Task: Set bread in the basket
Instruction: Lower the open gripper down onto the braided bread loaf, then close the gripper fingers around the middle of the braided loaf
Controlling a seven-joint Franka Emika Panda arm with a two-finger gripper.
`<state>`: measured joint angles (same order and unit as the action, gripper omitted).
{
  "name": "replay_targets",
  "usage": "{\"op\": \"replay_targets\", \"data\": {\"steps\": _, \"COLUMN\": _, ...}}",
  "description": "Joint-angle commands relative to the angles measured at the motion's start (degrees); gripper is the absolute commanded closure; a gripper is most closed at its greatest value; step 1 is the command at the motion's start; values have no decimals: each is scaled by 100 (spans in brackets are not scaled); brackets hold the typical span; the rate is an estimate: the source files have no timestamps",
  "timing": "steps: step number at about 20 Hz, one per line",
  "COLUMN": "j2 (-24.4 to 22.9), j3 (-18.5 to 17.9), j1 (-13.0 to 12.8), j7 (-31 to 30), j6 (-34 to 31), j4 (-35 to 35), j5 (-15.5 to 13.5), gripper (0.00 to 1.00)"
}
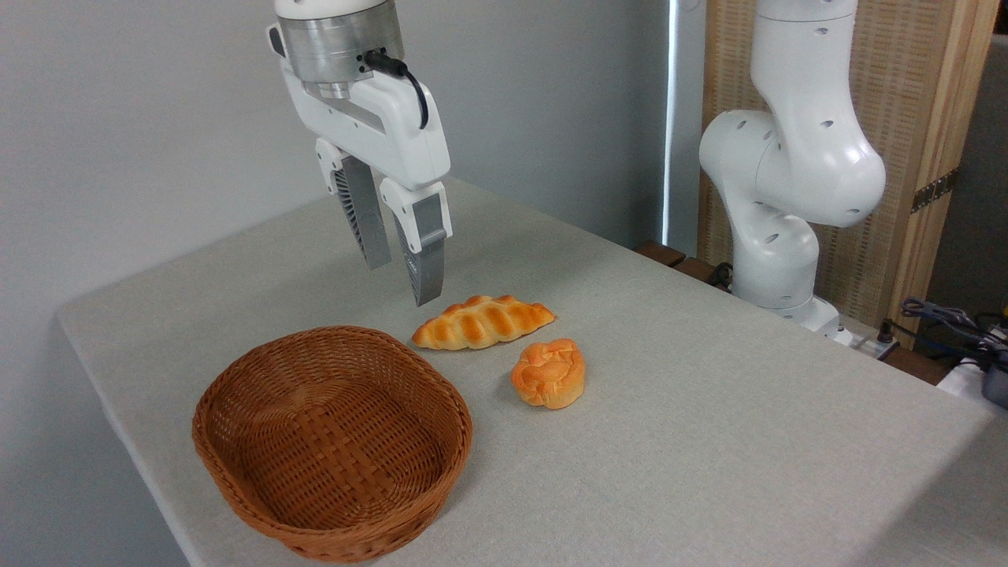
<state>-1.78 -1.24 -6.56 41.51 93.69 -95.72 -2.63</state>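
The gripper (403, 279) hangs empty, fingers fully parted. Just below and right of the tips lies the braided loaf (482, 321) on the table – probably light and soft, best pinched mid-length. The wicker basket (236, 480) sits lower left – empty.

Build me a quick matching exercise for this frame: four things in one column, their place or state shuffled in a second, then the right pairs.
Column one:
1. bread
2. bun
3. basket
4. gripper

Column two:
A. empty, nearest the camera
B. in the air, fingers apart, holding nothing
C. lying on the table just behind the basket's far rim
D. round and knotted, on the table to the right of the basket

Pairs: 1-C, 2-D, 3-A, 4-B
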Motion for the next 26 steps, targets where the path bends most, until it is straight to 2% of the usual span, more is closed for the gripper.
{"op": "replay_targets", "data": {"steps": 1, "j2": -682, "j3": -35, "j1": -205, "j7": -82, "j6": 491, "j4": -990, "j5": -71, "gripper": 0}}
{"op": "replay_targets", "data": {"steps": 3, "j2": -964, "j3": -35, "j1": -284, "j7": -64, "j6": 719, "j4": -1464, "j5": -71, "gripper": 0}}
{"op": "replay_targets", "data": {"steps": 5, "j2": -1254, "j3": -61, "j1": -529, "j7": -55, "j6": 992, "j4": -2027, "j5": -62, "gripper": 0}}
{"op": "replay_targets", "data": {"steps": 8, "j2": -1518, "j3": -61, "j1": -706, "j7": -46, "j6": 1282, "j4": -2722, "j5": -62, "gripper": 0}}
{"op": "replay_targets", "data": {"steps": 10, "j2": -1519, "j3": -61, "j1": -803, "j7": 41, "j6": 1379, "j4": -2925, "j5": -62, "gripper": 0}}
{"op": "replay_targets", "data": {"steps": 13, "j2": -1527, "j3": -52, "j1": -1013, "j7": 497, "j6": 1529, "j4": -3215, "j5": -71, "gripper": 0}}
{"op": "replay_targets", "data": {"steps": 18, "j2": -1545, "j3": -35, "j1": -1163, "j7": 929, "j6": 1670, "j4": -3602, "j5": -79, "gripper": 0}}
{"op": "replay_targets", "data": {"steps": 19, "j2": -1536, "j3": -35, "j1": -1207, "j7": 955, "j6": 1678, "j4": -3637, "j5": -132, "gripper": 0}}
{"op": "replay_targets", "data": {"steps": 22, "j2": -1528, "j3": -35, "j1": -1286, "j7": 1008, "j6": 1679, "j4": -3647, "j5": -579, "gripper": 0}}
{"op": "replay_targets", "data": {"steps": 26, "j2": -1475, "j3": -35, "j1": -1357, "j7": 1026, "j6": 1687, "j4": -3682, "j5": -651, "gripper": 0}}
